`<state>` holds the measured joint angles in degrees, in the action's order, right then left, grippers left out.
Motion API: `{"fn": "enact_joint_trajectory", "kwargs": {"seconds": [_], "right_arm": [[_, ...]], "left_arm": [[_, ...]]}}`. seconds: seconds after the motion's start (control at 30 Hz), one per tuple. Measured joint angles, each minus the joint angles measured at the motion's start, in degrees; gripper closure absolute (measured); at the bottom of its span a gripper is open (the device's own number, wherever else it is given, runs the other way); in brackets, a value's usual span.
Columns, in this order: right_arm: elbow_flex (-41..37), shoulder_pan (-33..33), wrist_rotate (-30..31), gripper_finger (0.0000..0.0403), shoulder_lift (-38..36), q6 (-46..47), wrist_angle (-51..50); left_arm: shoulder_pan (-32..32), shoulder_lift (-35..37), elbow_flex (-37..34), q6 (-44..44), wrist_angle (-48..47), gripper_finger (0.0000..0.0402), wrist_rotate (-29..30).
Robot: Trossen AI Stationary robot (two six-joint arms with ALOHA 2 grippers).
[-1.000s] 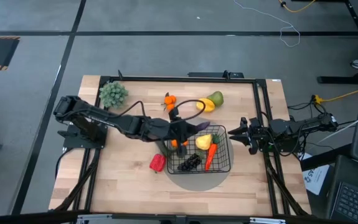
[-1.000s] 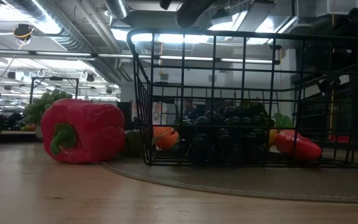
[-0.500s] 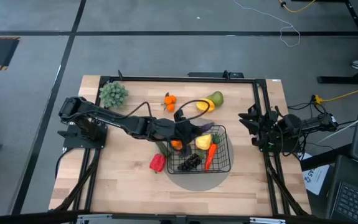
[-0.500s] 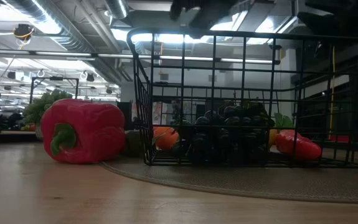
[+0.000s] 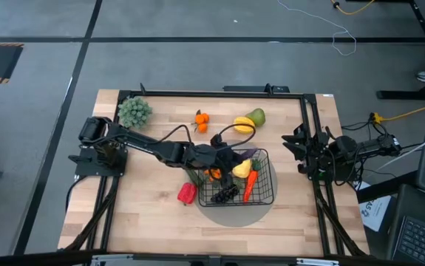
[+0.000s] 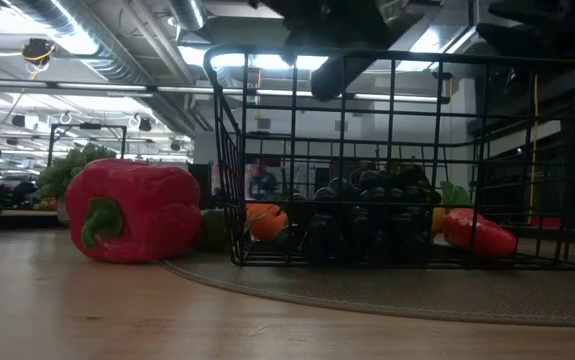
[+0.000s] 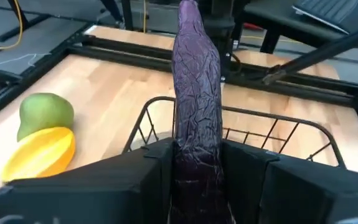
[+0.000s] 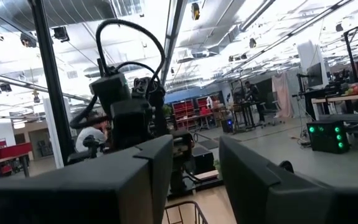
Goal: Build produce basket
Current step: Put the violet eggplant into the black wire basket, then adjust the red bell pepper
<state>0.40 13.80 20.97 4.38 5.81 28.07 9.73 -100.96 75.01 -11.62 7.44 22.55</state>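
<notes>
My left gripper (image 5: 225, 157) (image 7: 197, 152) reaches from the table's left to the black wire basket (image 5: 265, 191) and is shut on the purple eggplant (image 5: 240, 153) (image 7: 196, 74). The eggplant's free end (image 6: 333, 78) hangs dark above the basket rim (image 6: 367, 58) in the low view. The basket holds a yellow fruit (image 5: 240, 169), the carrot (image 5: 250, 185), dark grapes (image 5: 225, 193) and an orange cluster (image 5: 212, 173). The red pepper (image 5: 188, 193) (image 6: 132, 210) lies on the table beside the basket's left side. My right gripper (image 5: 301, 151) (image 8: 194, 162) waits open at the table's right edge. My left gripper pinches the eggplant's near end (image 7: 197, 134) between its two fingers (image 7: 157, 165), coming about level from the table's left. The eggplant points forward in line with the fingers, not across them. It is lifted clear, its free end over the basket's far rim.
A second orange cluster (image 5: 201, 118), a yellow fruit (image 5: 243, 124) and a green fruit (image 5: 257, 117) (image 7: 45, 115) lie on the far part of the table. A bushy green piece (image 5: 134, 111) sits at the far left corner. The basket stands on a grey round disc (image 5: 234, 214).
My left gripper has carried the eggplant a little toward the table's right and down, over the basket, so its tip now shows above the rim in the low view. My right arm has drawn back toward the right edge.
</notes>
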Motion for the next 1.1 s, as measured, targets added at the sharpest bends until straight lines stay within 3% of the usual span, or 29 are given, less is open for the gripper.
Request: {"fn": "enact_joint_trajectory", "kwargs": {"seconds": [0.43,0.7,1.1], "right_arm": [[0.00,0.00,0.00,0.0272,0.00,0.11,-1.26],[0.00,0.00,-0.02,0.0272,0.00,0.21,-4.74],[0.00,0.00,-0.04,0.0272,-0.09,2.95,-5.57]], "left_arm": [[0.58,0.06,0.06,-1.58,-0.42,0.0247,-1.29],[0.86,0.51,0.06,-1.57,-1.01,0.0241,-1.67],[3.61,9.71,0.23,-2.29,-19.34,0.0241,-0.73]]}}
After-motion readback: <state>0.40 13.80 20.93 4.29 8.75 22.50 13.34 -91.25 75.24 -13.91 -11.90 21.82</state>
